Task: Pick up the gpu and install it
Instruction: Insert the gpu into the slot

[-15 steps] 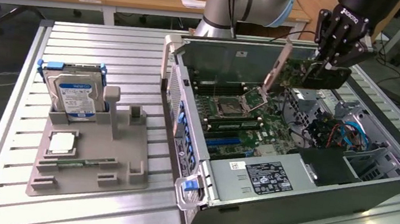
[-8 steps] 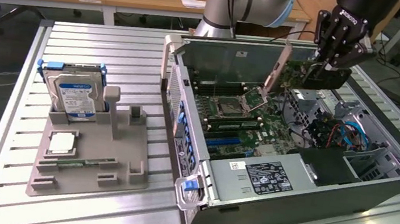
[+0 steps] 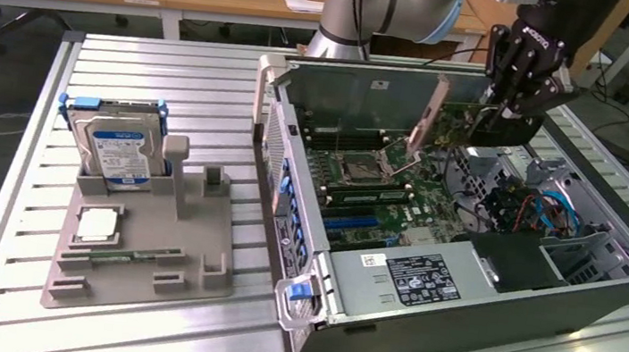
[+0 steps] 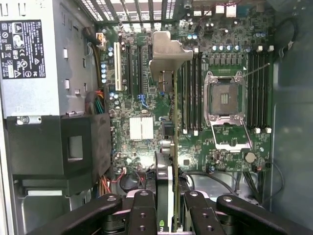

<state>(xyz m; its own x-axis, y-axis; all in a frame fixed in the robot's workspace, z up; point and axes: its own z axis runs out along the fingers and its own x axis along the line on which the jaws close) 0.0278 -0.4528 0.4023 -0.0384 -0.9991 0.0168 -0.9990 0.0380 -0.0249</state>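
The hand hangs over the far end of the open computer case, its fingers partly closed and clamped on either face of the gpu. In the wrist view the card shows only edge-on, a thin dark strip running away from the camera, so neither face can be read. Its silver bracket at the far end covers part of the motherboard beneath. In the exterior view the gpu is a dark slab below the fingers, above the board near the case's rear wall. Its lower edge touches no slot, since the card hangs well above the board. The picture's edge cuts off the finger bases in the wrist view and the arm in the exterior view. The CPU socket lies to one side of the card and the power supply to the other. On the bench, at the exterior view's left, a hard drive stands upright in a grey holder.
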